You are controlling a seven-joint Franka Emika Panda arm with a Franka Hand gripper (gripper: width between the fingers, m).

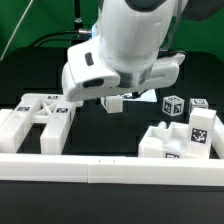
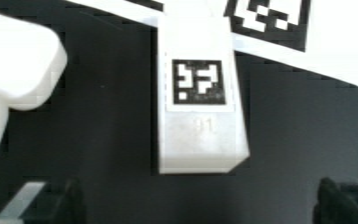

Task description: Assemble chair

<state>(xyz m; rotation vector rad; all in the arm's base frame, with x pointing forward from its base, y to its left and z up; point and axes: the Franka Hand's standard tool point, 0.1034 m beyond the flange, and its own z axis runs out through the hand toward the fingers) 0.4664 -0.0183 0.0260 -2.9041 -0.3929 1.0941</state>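
Observation:
In the wrist view a long white square chair leg with one black-and-white tag lies on the black table. Its near end stops just short of my gripper. The gripper is open and empty, with its dark fingertips spread wide on either side of the leg's line and not touching it. A tagged panel corner lies beyond the leg and a rounded white part beside it. In the exterior view the robot housing hides the gripper; a small white piece shows just under it.
A group of tagged white chair parts lies at the exterior view's left. Another group with tagged cubes lies at its right. A long plain white border rail runs along the front.

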